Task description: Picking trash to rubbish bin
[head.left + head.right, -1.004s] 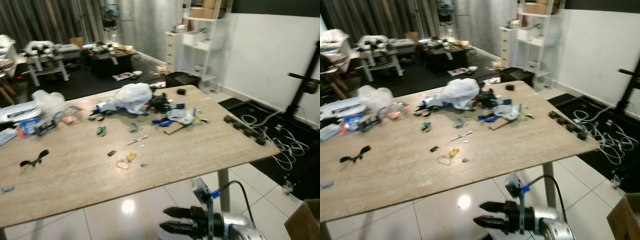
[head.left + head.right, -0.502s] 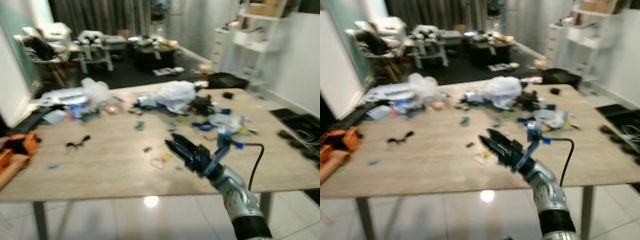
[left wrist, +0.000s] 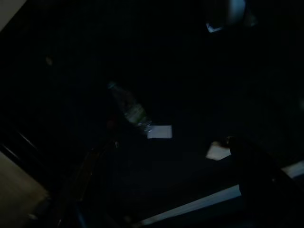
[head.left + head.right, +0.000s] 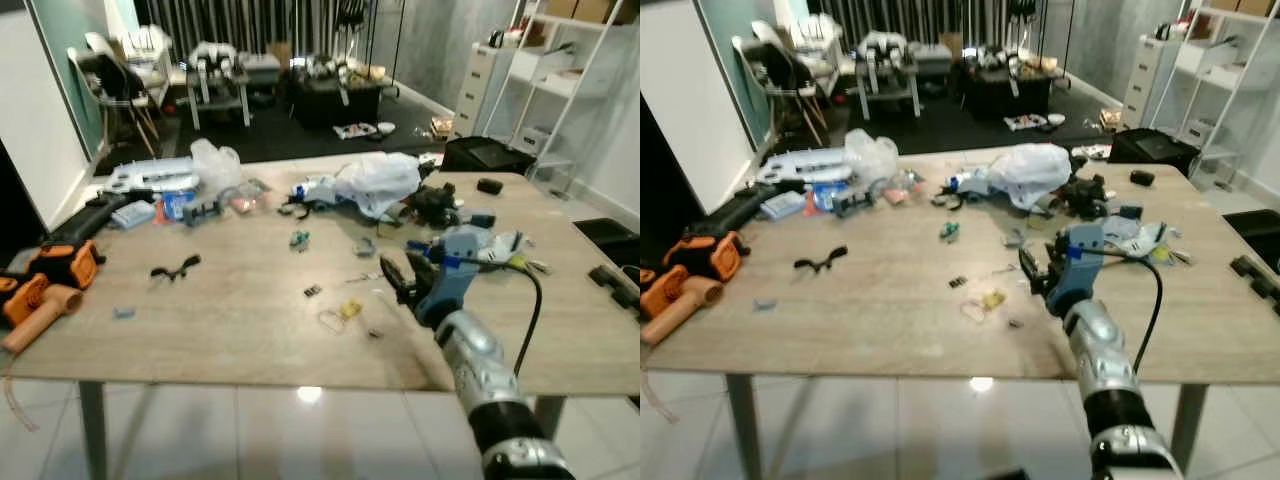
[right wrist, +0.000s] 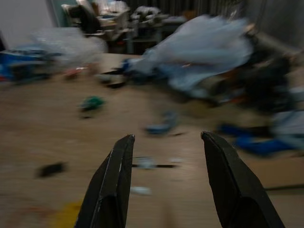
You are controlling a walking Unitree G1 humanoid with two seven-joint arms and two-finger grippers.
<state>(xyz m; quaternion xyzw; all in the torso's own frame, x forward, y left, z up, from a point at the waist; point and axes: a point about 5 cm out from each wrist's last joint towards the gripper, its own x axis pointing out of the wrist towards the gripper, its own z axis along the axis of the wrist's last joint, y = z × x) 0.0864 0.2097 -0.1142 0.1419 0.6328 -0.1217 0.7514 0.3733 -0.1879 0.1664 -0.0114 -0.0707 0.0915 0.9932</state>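
The right tool point(image 4: 398, 276) is reaching over the wooden bench point(image 4: 220, 330) at the centre right of the frame, its two black fingers point(image 5: 112, 183) standing wide apart with nothing between them. Just to its left in the frame, small scraps are lying on the bench: a yellow bit point(image 4: 351, 309), a rubber band point(image 4: 330, 321) and a small dark piece point(image 4: 312, 291). Further back, toward the upper centre, a crumpled white plastic bag point(image 4: 378, 181) is resting among dark clutter. A clear plastic bag point(image 4: 217, 163) is sitting at the upper left, black glasses point(image 4: 175, 268) at centre left, and an orange power tool point(image 4: 62, 264) is lying at the left edge. The left wrist view is very dark; a plastic bottle point(image 3: 130, 110) is lying on the floor there.
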